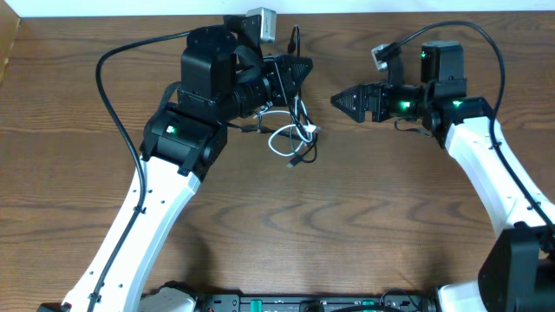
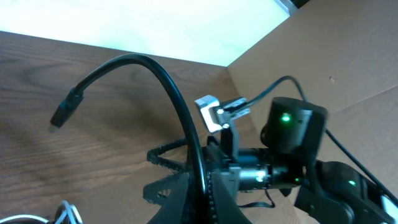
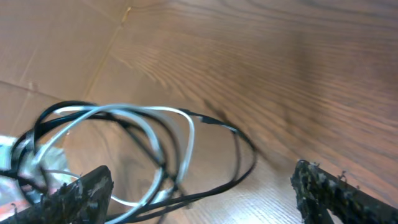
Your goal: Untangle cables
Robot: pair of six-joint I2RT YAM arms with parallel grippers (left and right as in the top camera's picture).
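The white cable (image 1: 279, 139) and the black cable (image 1: 296, 38) hang tangled in small loops above the wooden table just below my left gripper (image 1: 302, 68). The left gripper is shut on the black cable (image 2: 180, 106), which arcs up from the jaws (image 2: 202, 200) to a free plug end (image 2: 62, 116). My right gripper (image 1: 340, 100) is open and empty, a little right of the tangle, pointing at it. In the right wrist view the white loop (image 3: 186, 134) and black loop (image 3: 247, 158) lie just ahead of the spread fingers (image 3: 202, 194).
A small grey camera sits on top of the left gripper. A cardboard wall (image 2: 323, 50) rises at the left side. The thick black arm wires (image 1: 108, 95) loop beside each arm.
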